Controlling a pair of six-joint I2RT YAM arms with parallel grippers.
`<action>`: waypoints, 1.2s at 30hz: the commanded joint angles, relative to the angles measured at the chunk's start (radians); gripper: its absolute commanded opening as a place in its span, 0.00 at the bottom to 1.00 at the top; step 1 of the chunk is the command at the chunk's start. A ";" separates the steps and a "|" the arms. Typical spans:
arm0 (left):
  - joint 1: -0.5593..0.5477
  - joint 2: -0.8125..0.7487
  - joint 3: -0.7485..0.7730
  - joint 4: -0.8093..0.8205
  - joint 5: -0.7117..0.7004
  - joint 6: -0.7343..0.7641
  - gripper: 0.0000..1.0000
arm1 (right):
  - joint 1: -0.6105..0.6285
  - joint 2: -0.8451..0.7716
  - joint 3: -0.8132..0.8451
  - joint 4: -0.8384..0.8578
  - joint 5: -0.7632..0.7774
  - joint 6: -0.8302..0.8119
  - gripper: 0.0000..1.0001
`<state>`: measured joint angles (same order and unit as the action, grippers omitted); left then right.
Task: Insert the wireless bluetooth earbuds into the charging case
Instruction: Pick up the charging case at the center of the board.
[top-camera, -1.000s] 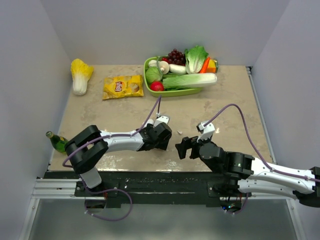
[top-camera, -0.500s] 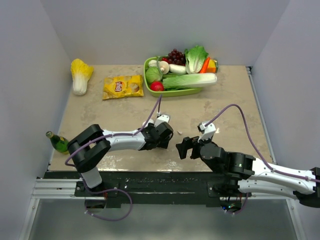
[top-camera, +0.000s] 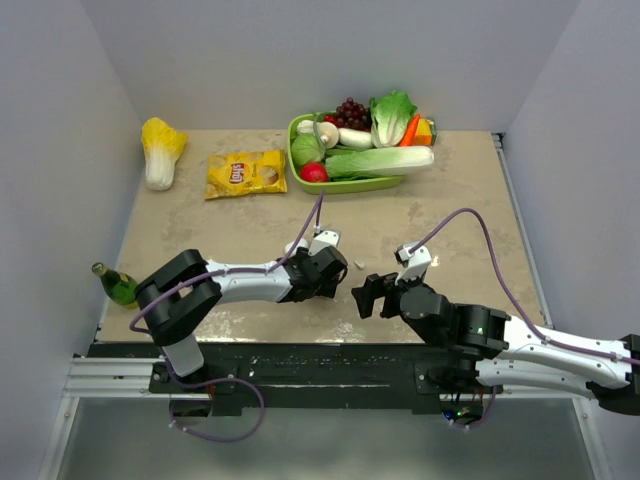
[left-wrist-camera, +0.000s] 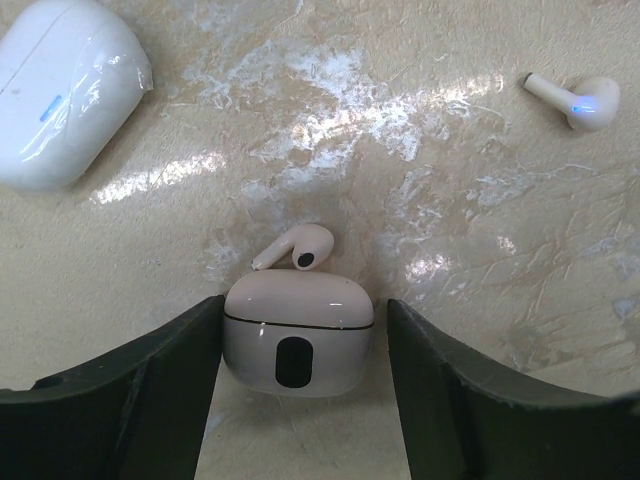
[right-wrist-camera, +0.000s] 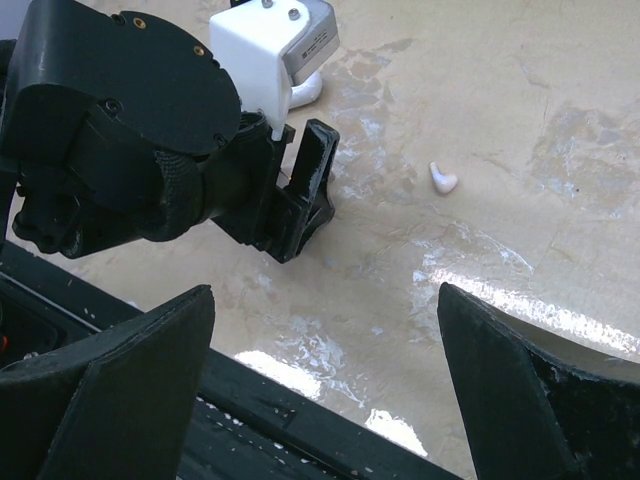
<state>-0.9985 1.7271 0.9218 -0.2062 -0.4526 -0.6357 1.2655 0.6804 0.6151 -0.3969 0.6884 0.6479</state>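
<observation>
Left gripper (left-wrist-camera: 304, 320), jaws apart, is straddling the case (left-wrist-camera: 298, 345) at lower centre, earbud (left-wrist-camera: 300, 250) lying just above it; right gripper (right-wrist-camera: 325, 300) is hanging wide open, empty.

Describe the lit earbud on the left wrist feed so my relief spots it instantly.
Start at the left arm's black jaws, flanking a small cream rounded plastic case with a black oval mark. Go up and right across the table to the tiny white plastic earbud lying alone. Unlike the cream earbud beside the case, it glows blue.
</observation>
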 joint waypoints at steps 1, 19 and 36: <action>-0.008 0.006 -0.057 -0.125 -0.001 0.014 0.71 | -0.002 -0.001 0.009 0.013 0.020 0.009 0.96; -0.009 -0.024 -0.106 -0.070 0.026 0.041 0.21 | 0.000 0.018 0.012 0.023 0.014 0.009 0.96; -0.012 -0.760 -0.706 1.115 0.061 0.417 0.00 | -0.003 0.105 0.253 0.067 0.011 -0.235 0.96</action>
<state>-1.0065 1.0748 0.4332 0.3523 -0.4847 -0.4206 1.2648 0.7826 0.7929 -0.3878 0.7334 0.5095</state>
